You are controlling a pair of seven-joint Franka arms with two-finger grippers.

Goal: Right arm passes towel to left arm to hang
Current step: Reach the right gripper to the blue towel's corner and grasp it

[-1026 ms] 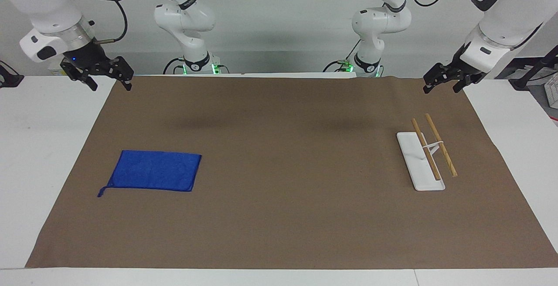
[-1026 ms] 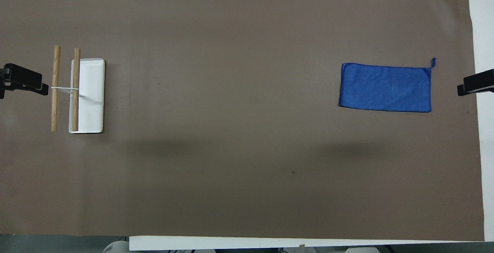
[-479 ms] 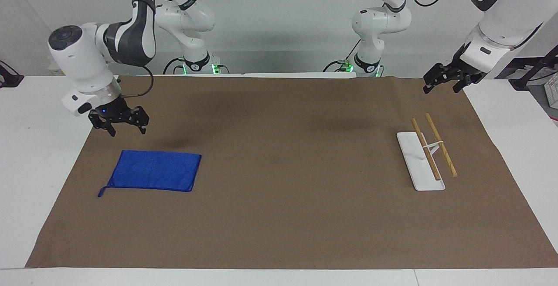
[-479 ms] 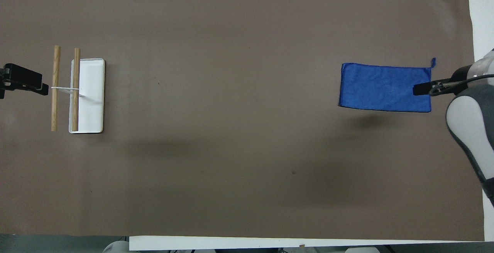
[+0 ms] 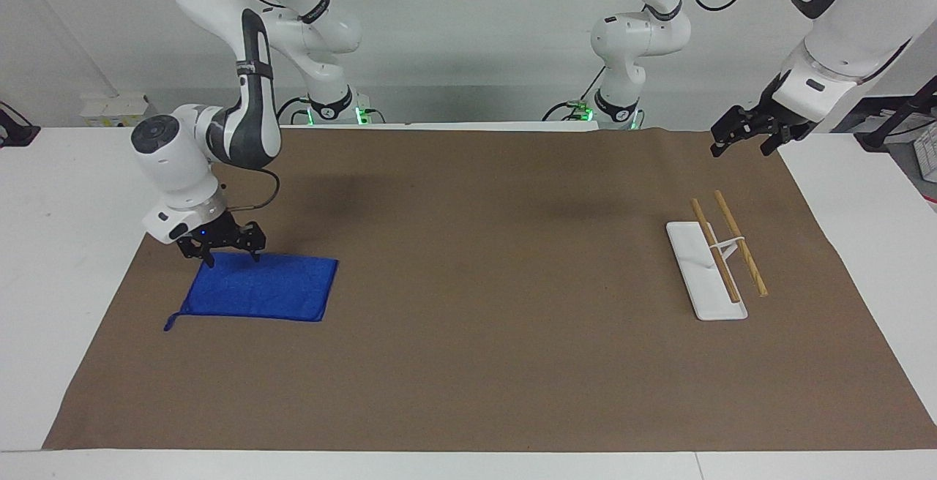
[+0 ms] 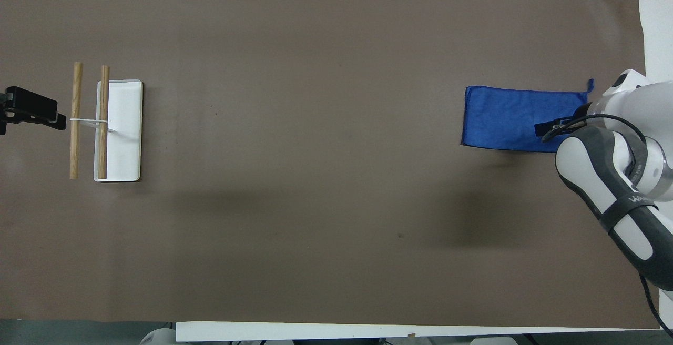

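We had right gripper (image 5: 228, 255) low over towel's right half, fingers spread, not yet pinching. Towel flat on brown mat (image 5: 468, 363), right arm's end. Best: pinch edge fully, lift slow. Left gripper (image 5: 745, 136) waited, fingers spread, above mat corner near rack (image 5: 706, 269). Vs 0.5 s ago: right gripper had dropped to just above towel; towel, rack unmoved.

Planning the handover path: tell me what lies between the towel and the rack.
Nothing: between the towel and the rack there is only bare brown mat, shown in both views.
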